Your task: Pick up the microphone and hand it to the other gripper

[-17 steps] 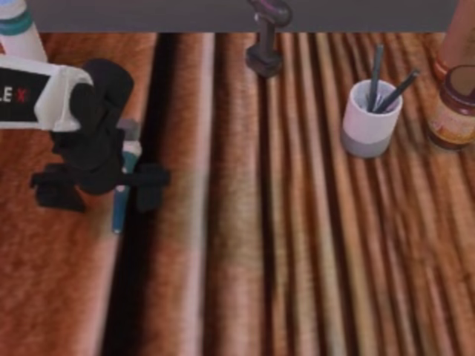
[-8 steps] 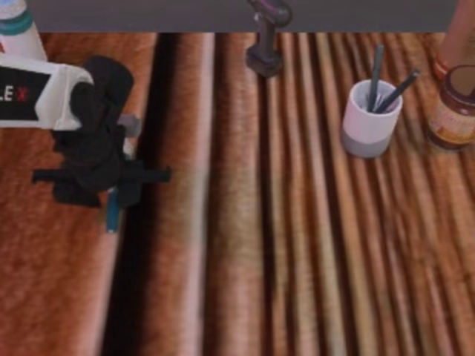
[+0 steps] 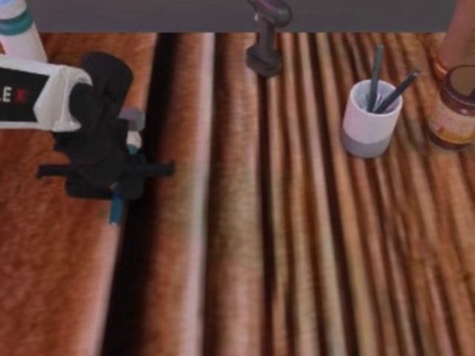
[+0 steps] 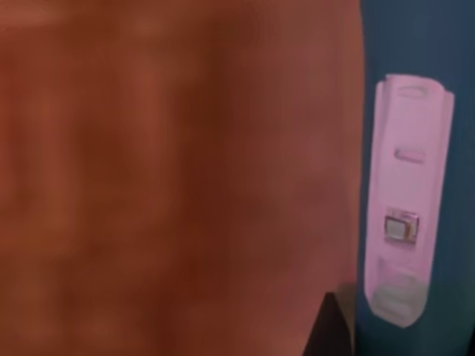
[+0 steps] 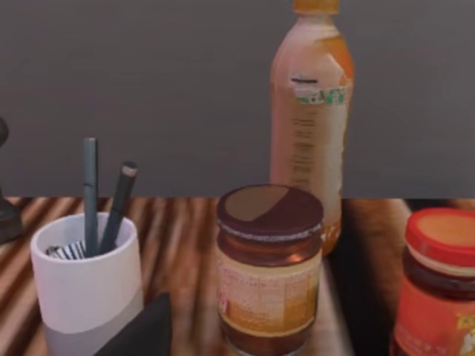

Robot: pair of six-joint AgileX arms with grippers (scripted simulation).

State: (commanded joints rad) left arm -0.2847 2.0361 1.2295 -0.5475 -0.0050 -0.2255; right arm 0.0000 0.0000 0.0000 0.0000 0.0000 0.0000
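Observation:
The microphone (image 3: 116, 211) lies at the table's left side in the top view, its teal handle end sticking out toward the front from under my left gripper (image 3: 119, 178). Its white-grey head (image 3: 133, 127) peeks out beside the wrist. My left gripper is shut on the microphone's handle. The left wrist view shows the teal handle (image 4: 445, 59) with its white switch patch (image 4: 408, 200) very close, and one dark fingertip (image 4: 328, 330) against it. My right arm is out of the top view. Only a dark corner of my right gripper (image 5: 145, 330) shows in the right wrist view.
A white cup (image 3: 369, 122) holding dark pens (image 3: 375, 74) stands at the back right, with a brown jar (image 3: 454, 111) and an orange bottle (image 3: 462, 30) beyond it. A red-lidded jar (image 5: 438, 282) is nearby. A white bottle with teal bands (image 3: 15, 26) stands back left, a dark grey tool (image 3: 265, 44) back centre.
My left gripper's fingers closed in on the microphone handle from wide apart. The handle end now sits slightly farther back in the top view.

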